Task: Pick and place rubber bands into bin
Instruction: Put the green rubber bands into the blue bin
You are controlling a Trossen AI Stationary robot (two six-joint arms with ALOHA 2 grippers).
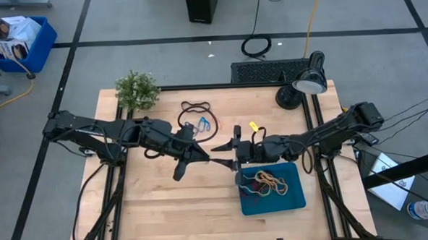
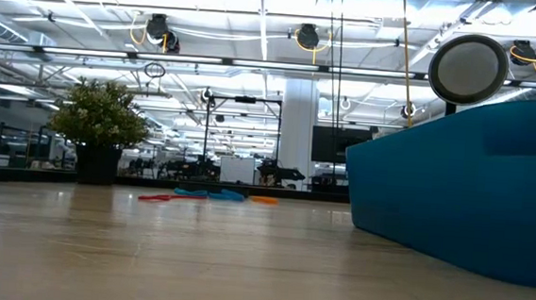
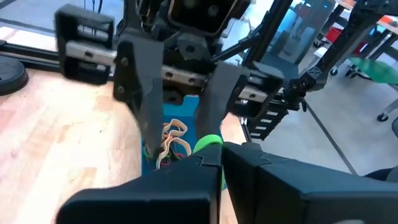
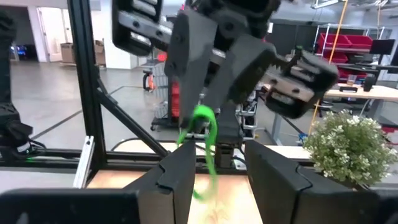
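Overhead looks straight down; low level at tabletop; wrists close, facing each other.

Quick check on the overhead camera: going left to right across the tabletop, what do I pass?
Small potted plant → loose rubber bands near the table's far edge → left tool → right tool, tips meeting at mid-table → teal bin holding rubber bands → black desk lamp at the far right corner.
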